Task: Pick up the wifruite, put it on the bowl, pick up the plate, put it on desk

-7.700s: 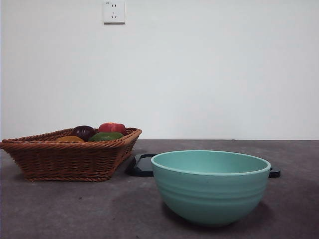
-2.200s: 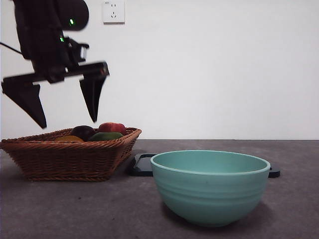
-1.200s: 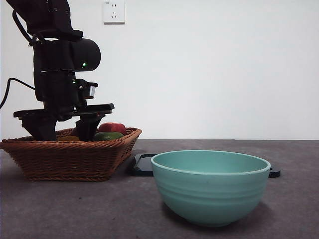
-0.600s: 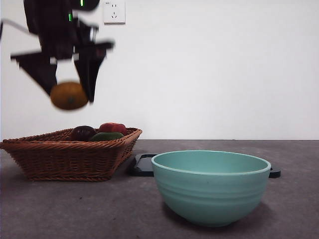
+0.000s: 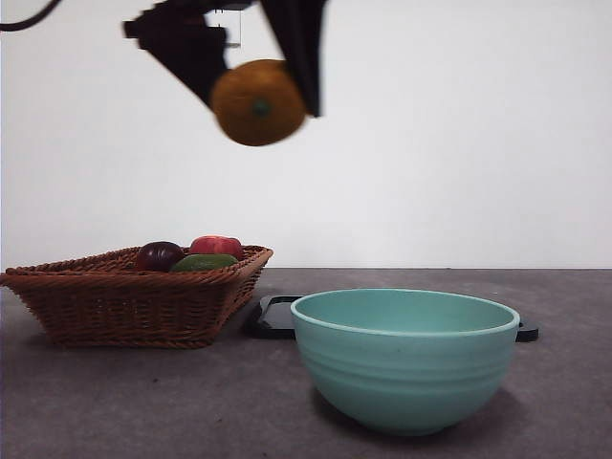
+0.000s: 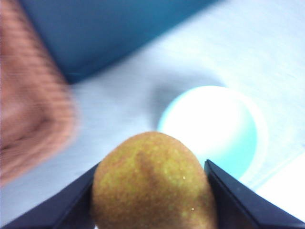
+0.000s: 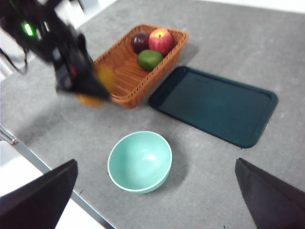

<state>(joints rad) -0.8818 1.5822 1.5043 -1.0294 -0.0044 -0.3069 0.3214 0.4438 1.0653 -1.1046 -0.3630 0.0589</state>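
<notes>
Left gripper [image 5: 256,72]: raised high above the desk [image 5: 143,402], jaws angled downward and clamped on either side of the wifruite [image 5: 258,102].
Wifruite: airborne, above and between the basket [image 5: 134,306] and the bowl [image 5: 404,359], touching neither.
Right gripper [image 7: 157,200]: waiting high over the scene, jaws spread wide, holding nothing.
Bowl: mint-green, upright on the near desk, nothing in it.
Basket: wicker, left of the bowl; contains a dark purple fruit [image 5: 158,255], a red fruit [image 5: 216,246] and a green fruit [image 5: 203,261].
Tray [image 7: 214,105]: dark, flat, behind the bowl, just beside the basket.
Markings: no readable writing or labels on any item.
</notes>
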